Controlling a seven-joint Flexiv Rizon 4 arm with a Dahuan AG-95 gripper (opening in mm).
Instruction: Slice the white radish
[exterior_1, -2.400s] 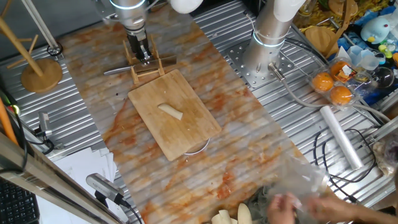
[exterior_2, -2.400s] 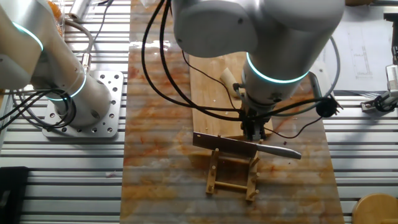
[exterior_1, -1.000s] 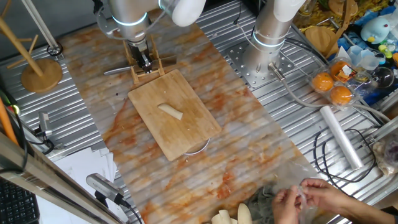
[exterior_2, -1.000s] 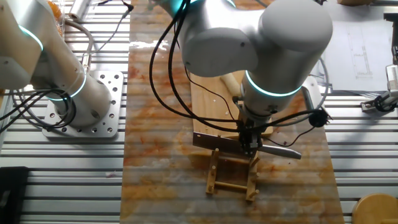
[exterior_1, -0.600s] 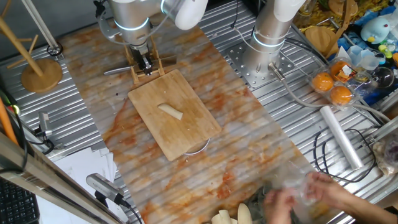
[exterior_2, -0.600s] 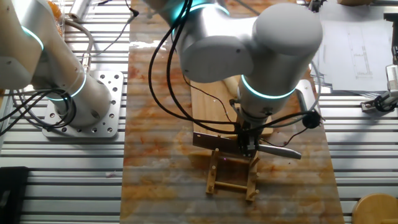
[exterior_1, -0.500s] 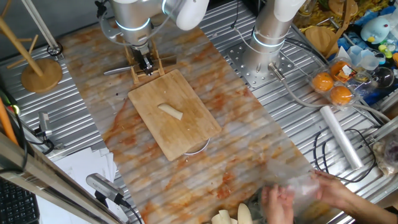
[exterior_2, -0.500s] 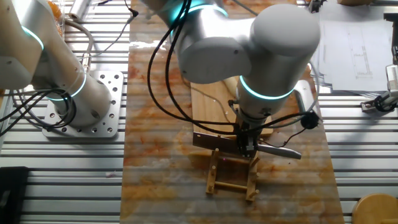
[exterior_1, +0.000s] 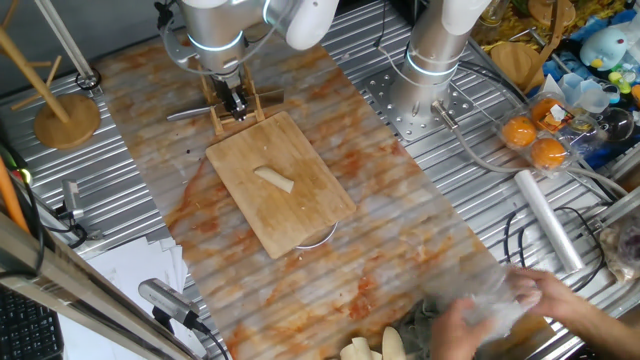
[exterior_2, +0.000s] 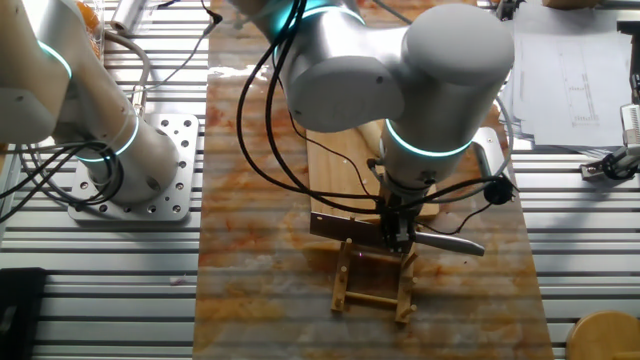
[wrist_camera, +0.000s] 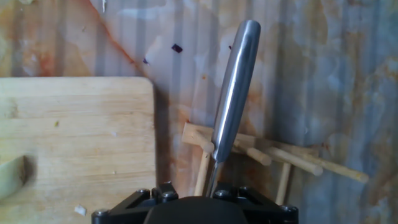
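Observation:
The white radish (exterior_1: 274, 178), a small pale stick, lies on the wooden cutting board (exterior_1: 305, 212). It shows partly behind the arm in the other fixed view (exterior_2: 368, 128) and at the left edge of the hand view (wrist_camera: 11, 177). The knife (exterior_1: 188, 113) rests across a small wooden rack (exterior_2: 375, 287) just beyond the board's end. My gripper (exterior_1: 232, 101) points down onto the knife's middle (exterior_2: 397, 236). In the hand view the steel handle (wrist_camera: 233, 93) runs out from under the hand. The jaws stand partly open.
A person's hands (exterior_1: 505, 305) handle a clear plastic bag at the front right, next to lumpy cream-yellow pieces (exterior_1: 375, 347). A second arm's base (exterior_1: 425, 75) stands at the back right. A wooden stand (exterior_1: 65, 118) is at the left. Oranges (exterior_1: 535, 140) and a white roll (exterior_1: 548, 218) lie right.
My gripper has come down a little onto the knife and the arm has turned slightly. The person's hands have shifted around the bag. The radish and board have not moved.

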